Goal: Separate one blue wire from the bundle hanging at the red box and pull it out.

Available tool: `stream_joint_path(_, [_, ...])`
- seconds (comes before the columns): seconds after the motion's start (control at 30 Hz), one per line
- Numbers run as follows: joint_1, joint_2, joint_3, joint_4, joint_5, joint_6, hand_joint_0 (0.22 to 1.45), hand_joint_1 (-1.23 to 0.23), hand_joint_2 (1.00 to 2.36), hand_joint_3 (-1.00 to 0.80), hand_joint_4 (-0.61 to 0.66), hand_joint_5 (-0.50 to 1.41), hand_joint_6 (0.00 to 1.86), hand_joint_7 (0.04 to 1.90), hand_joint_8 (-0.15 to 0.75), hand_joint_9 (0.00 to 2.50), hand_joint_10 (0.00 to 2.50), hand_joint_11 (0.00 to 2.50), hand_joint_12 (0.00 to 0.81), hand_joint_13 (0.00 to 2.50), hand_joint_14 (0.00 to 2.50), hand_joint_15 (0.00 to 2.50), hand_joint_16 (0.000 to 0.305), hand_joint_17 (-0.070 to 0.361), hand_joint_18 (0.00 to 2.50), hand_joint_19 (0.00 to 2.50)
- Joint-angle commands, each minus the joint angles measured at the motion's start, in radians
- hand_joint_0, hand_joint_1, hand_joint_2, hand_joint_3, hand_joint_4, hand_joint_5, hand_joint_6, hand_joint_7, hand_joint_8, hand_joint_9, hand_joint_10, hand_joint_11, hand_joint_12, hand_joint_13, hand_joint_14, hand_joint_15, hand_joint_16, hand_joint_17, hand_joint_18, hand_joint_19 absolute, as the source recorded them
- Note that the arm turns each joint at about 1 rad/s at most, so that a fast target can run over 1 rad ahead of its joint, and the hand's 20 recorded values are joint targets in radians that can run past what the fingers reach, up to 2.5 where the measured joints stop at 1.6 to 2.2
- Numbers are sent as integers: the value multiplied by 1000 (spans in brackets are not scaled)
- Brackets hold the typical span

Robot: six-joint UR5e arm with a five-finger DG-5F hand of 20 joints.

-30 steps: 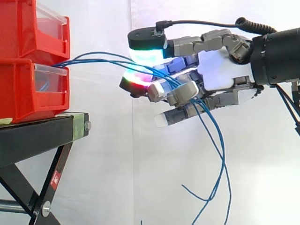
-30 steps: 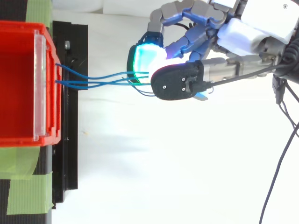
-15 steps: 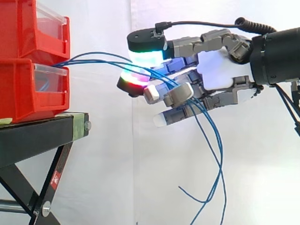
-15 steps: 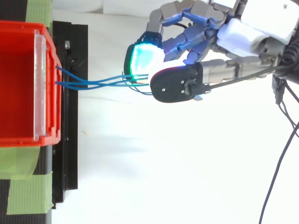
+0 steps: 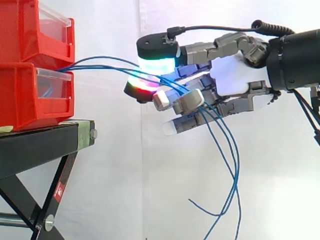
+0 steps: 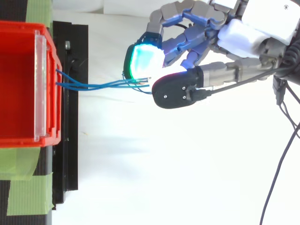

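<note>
Hand: my hand (image 5: 235, 80) is level with the lower bin (image 5: 30, 100) and well apart from it, fingers pointing at the bin's front.
Grip: narrow. My fingers are curled around the wires (image 6: 108, 85), and the upper pad (image 5: 157, 64) and lower pad (image 5: 140, 85) sit close together with strands running between them.
How many held: more than one strand passes through. I cannot tell whether any single one is pinched apart from the rest.
Wires, near end: they come out at the front of the lower bin, just under the upper bin, on the stand (image 5: 40, 145).
Wires, span: from the bin they cross the open gap to my pads, nearly level, one strand arching a little higher than the others.
Wires, far end: past the pads they thread through my fingers and hang below the palm in loose curves.
Key relation: the bundle's long axis runs bin to hand, along the line of my fingers. The bin lies ahead of my fingertips and the slack behind them.
Step, as I judge it: singling out one strand, with the pull not yet made.
Next move calls for: one strand alone between the pads, then a draw straight back along that axis, away from the bin.
Risk: with several strands caught, the pull would likely drag the whole bundle.
</note>
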Motion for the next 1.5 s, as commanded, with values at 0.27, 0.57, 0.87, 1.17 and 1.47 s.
stream_joint_path(0.27, [3,0,0,0,1,2,625,-877,1018,-305,230,-258,819,1050,323,718,15,1392,332,1288,130,1566,52,118,532,652])
stream_joint_path(0.57, [6,0,0,-2,1,5,654,-892,1020,-266,235,-257,825,1062,314,713,14,1394,330,1288,125,1596,52,117,548,651])
stream_joint_path(0.87, [6,0,0,-2,1,8,667,-970,1020,-267,235,-268,813,1098,307,622,15,1375,339,1239,87,1623,54,121,536,614])
stream_joint_path(1.17, [6,0,0,-2,1,14,663,-1012,1019,-284,245,-282,804,1110,303,545,15,1337,336,1190,105,1600,56,125,526,590])
stream_joint_path(1.47, [6,0,0,0,1,31,594,-935,1004,-461,240,-264,780,1105,318,587,17,1323,346,1214,98,1590,55,124,527,640])
